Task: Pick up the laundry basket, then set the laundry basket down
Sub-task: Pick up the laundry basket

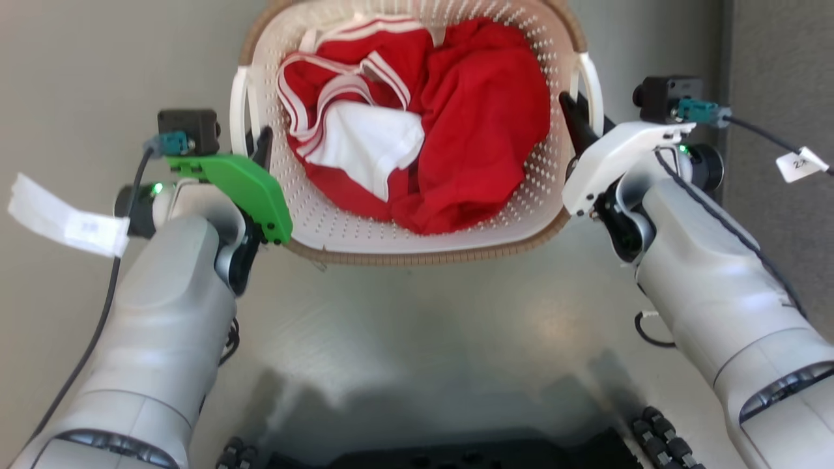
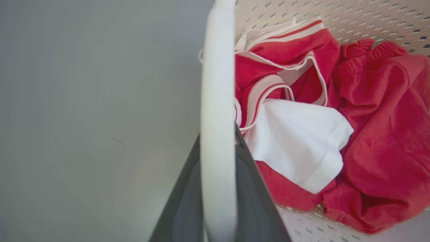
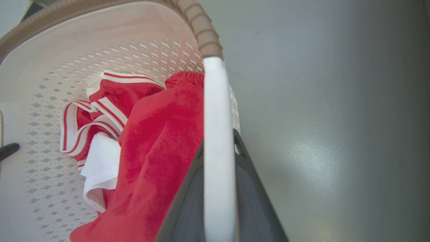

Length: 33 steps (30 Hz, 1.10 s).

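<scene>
The laundry basket is cream perforated plastic with a brown woven-look rim. It sits at the top centre of the head view and holds red-and-white clothes. My left gripper is shut on the basket's white left handle. In the left wrist view that handle runs between the dark fingers. My right gripper is shut on the white right handle. The right wrist view shows this handle clamped between that gripper's fingers. I cannot tell whether the basket rests on the floor.
Smooth grey floor lies all around the basket. My dark base is at the bottom edge, and a darker fabric surface is at the right. Paper tags hang from the wrist camera cables.
</scene>
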### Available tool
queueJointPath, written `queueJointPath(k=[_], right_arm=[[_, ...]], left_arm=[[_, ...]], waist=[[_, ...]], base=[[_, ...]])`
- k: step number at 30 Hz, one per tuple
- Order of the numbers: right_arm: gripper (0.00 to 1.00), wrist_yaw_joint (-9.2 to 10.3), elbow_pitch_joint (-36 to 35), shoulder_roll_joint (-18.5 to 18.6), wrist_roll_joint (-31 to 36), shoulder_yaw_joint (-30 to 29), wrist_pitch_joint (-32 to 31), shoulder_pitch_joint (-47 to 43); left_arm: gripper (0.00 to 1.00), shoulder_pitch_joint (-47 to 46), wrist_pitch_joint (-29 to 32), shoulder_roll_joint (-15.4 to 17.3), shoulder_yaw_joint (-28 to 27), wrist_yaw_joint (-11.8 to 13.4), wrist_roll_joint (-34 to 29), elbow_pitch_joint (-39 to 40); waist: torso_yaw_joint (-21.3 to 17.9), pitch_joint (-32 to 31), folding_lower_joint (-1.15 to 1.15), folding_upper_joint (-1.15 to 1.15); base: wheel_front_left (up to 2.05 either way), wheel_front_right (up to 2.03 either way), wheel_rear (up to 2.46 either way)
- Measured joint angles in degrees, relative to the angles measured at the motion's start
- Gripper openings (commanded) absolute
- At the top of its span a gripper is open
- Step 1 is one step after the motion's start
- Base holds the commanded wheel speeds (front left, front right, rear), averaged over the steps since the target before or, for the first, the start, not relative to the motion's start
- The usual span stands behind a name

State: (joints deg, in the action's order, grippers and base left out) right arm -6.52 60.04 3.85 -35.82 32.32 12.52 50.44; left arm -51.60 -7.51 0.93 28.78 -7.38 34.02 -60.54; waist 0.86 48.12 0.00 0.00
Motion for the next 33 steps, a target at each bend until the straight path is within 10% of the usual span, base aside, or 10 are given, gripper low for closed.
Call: queueJointPath(k=[33], right_arm=[[0.00,0.01,1.5,-0.2,-12.7,8.9,-9.7,-12.9]], left_arm=[[0.00,14.2,6.5,0.0,6.0,0.0,10.3,-3.1]], waist=[[-2.0,-25.6,0.00,0.00]], base=[[0.00,0.00,0.00]])
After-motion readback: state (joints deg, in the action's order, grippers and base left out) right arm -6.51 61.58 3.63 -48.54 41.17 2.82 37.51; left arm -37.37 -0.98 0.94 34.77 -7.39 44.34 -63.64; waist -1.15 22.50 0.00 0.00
